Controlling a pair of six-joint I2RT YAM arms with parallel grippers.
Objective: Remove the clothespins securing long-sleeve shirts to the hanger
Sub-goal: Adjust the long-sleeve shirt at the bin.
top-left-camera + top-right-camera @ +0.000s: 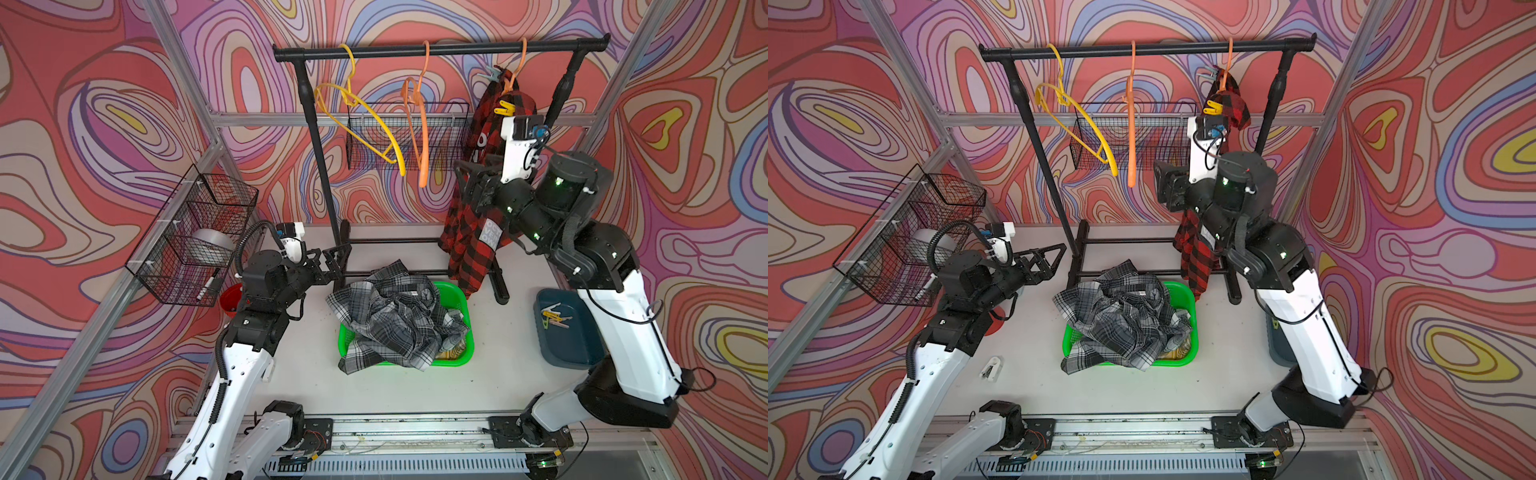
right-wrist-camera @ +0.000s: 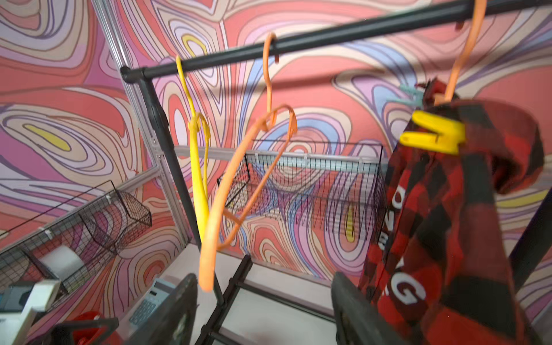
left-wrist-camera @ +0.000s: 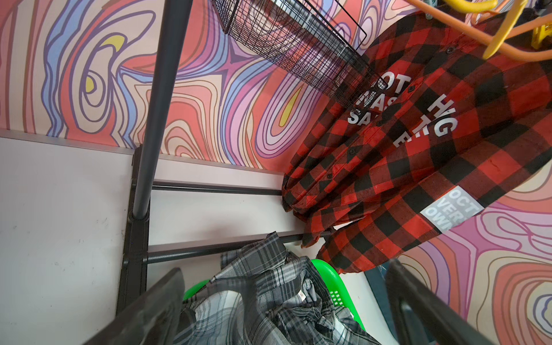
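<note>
A red-black long-sleeve shirt hangs from an orange hanger at the right end of the black rack. A yellow clothespin is clipped on its shoulder, and a teal clothespin is clipped higher, by the hook. My right gripper is open and empty, raised beside the shirt and below the yellow clothespin. My left gripper is open and empty, low by the rack's left post. A grey plaid shirt lies crumpled in a green basket.
A yellow hanger and an orange hanger hang bare on the rail. A dark blue tray at the right holds several loose clothespins. Wire baskets hang on the left and back walls. A small white clip lies on the table.
</note>
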